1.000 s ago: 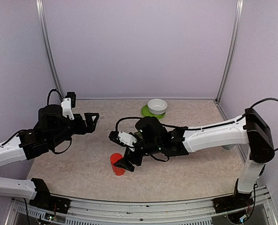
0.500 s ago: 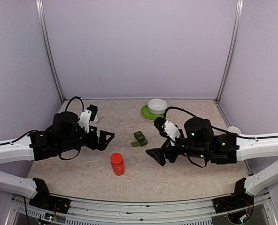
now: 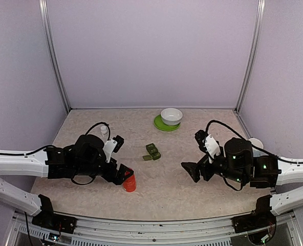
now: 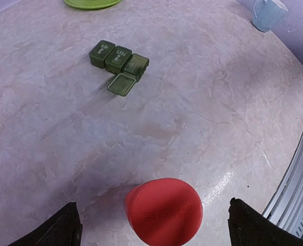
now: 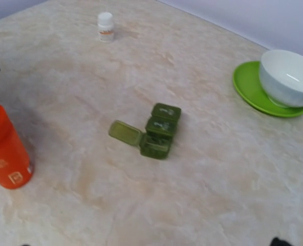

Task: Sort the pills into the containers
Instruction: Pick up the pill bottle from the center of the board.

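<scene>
Reaching for the red bottle while the pill strip waits open

The left gripper (image 3: pixel 122 173) hovers low over the red cylindrical plastic bottle (image 4: pixel 164 210). Its fingers are spread wide to either side of the cap and touch nothing. The right gripper (image 3: pixel 190 171) hangs above the table's right half, fingers likewise apart and empty. The containers (image 5: pixel 159 130), a small dark green plastic strip of three joined square compartments, lie mid-table between the two grippers and well apart from both. One end lid is flipped open and the other two are down. No loose pills show, so the step in hand looks like fetching the supply. That means closing on the red bottle and then getting its cap off, probably with the right gripper's help. A tiny white plastic bottle (image 5: pixel 105 26) stands farther back on the left.

Lilac walls and metal corner posts enclose the cell. The beige marbled tabletop (image 3: pixel 161 200) also carries a white ceramic bowl (image 5: pixel 287 77) on a lime-green plate (image 5: pixel 243 87) at the back.
</scene>
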Tool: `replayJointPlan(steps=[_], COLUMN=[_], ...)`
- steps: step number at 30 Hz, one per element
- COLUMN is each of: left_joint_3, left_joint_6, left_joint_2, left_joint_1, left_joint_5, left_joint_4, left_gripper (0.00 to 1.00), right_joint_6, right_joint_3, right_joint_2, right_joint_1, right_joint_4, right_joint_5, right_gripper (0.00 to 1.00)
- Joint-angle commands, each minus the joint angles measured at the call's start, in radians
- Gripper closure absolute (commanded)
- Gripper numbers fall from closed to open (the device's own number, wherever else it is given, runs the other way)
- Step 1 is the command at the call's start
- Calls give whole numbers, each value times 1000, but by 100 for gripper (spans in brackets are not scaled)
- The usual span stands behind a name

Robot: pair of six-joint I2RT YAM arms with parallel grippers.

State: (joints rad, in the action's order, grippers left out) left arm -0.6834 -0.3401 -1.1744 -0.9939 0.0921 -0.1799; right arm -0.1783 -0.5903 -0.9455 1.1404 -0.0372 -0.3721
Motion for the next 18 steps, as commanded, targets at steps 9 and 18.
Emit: replayJointPlan(steps=[9, 18], left_joint_3=[8, -25], left_joint_6=[-42, -38], left_joint_2=[-72, -112], left_joint_1=[-25, -46], left_joint_5=[-22, 1], left_joint_4=[-24, -59], left_gripper=[15, 24], right_joint_6=[-1, -18], right_joint_3=[-10, 11], right_joint_2=[-21, -15], right_joint_1=[-27, -36], right_joint_4=[-28, -15], right_joint_5=[-19, -9], right_gripper=[0, 0])
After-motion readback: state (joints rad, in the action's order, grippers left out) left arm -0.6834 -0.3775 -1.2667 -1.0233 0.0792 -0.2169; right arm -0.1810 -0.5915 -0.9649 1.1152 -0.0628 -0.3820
